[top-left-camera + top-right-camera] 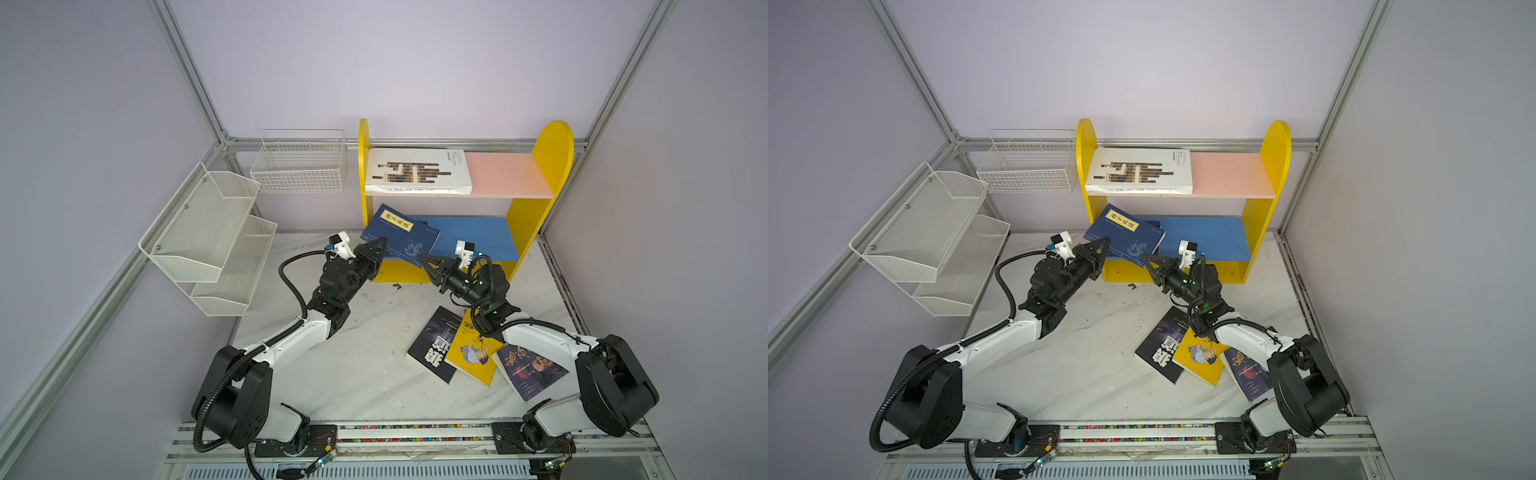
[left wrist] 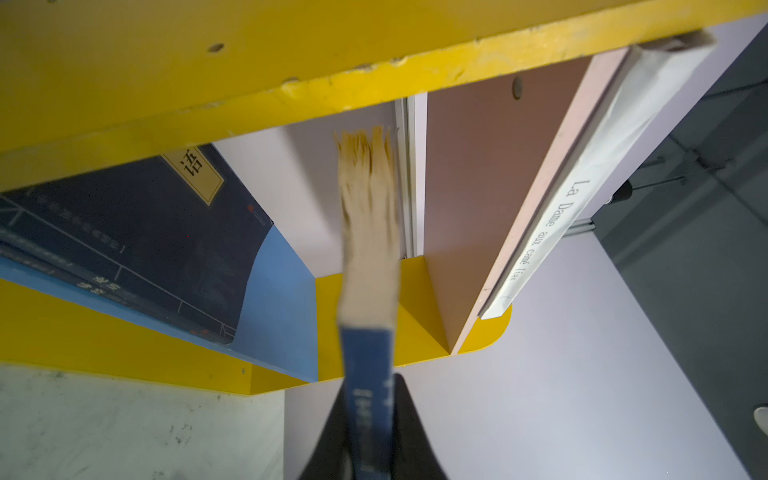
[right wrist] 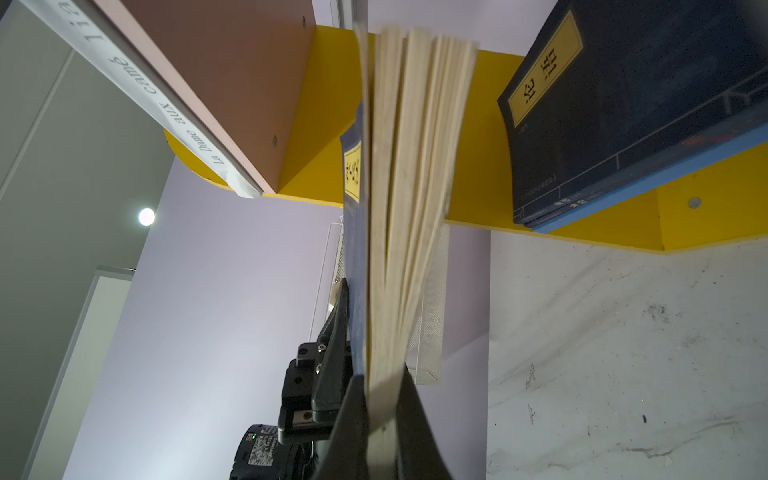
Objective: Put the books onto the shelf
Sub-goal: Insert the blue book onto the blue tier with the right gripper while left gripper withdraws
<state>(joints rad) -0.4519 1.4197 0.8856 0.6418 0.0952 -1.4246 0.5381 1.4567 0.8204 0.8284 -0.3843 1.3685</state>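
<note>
**Fingers (image 2: 415, 432) of the left gripper (image 1: 380, 243) and right gripper (image 1: 424, 258) clamping one navy book (image 1: 401, 237)**

Left fingers are squeezing the spine end. Right fingers (image 3: 422, 440) are pinching the fanned page edge.

- Marble table (image 1: 365, 365) is carrying everything.
- Shelf (image 1: 548, 166) is standing at the table's 12 o'clock, yellow sides upright.
- White book (image 1: 415, 170) is lying flat on the pink upper board (image 1: 507, 174), pushed toward the 9 o'clock side panel.
- The clamped navy book is hanging tilted at the front of the blue lower board (image 1: 478, 237), toward its 9 o'clock end. The left gripper is gripping its 9 o'clock corner, the right gripper its 6 o'clock corner.
- A second navy book (image 2: 124, 249) is lying flat on that blue board, beside the 9 o'clock panel.
- Black book (image 1: 432, 345), yellow cartoon book (image 1: 473, 353) and face-cover book (image 1: 532, 370) are lying fanned at the table's 4 o'clock, edges overlapping, with the right arm crossing above them.
</note>
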